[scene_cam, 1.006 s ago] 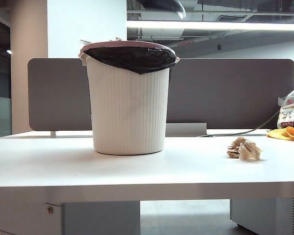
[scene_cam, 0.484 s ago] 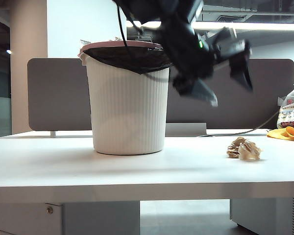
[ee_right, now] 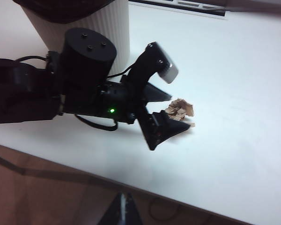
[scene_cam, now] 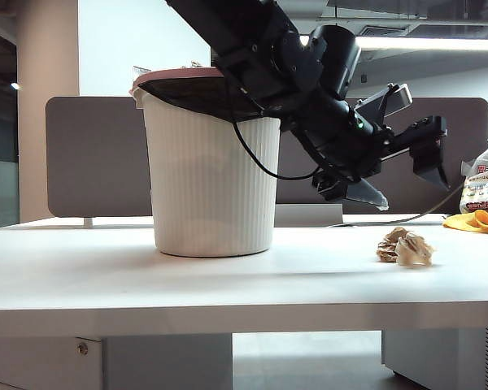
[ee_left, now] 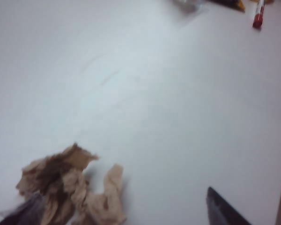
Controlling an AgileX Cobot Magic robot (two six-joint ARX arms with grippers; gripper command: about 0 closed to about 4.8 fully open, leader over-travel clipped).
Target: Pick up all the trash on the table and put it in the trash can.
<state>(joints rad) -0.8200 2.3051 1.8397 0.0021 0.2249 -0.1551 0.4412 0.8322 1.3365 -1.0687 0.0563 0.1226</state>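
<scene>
Trash point(scene_cam: 405, 247) below spread left hand point(scene_cam: 407, 177), right hand point(ee_right: 122, 212) shut.

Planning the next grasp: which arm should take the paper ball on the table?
Left, likely. The left gripper hangs just above the crumpled paper ball, jaws wide apart, and its wrist view shows the ball between the fingertips. The right gripper is shut and off the table's edge.

Bright overhead strip light point(scene_cam: 423, 41); soft shadows on table point(scene_cam: 228, 276). Left wrist view washed out, blurred; right wrist view dimmer.
</scene>
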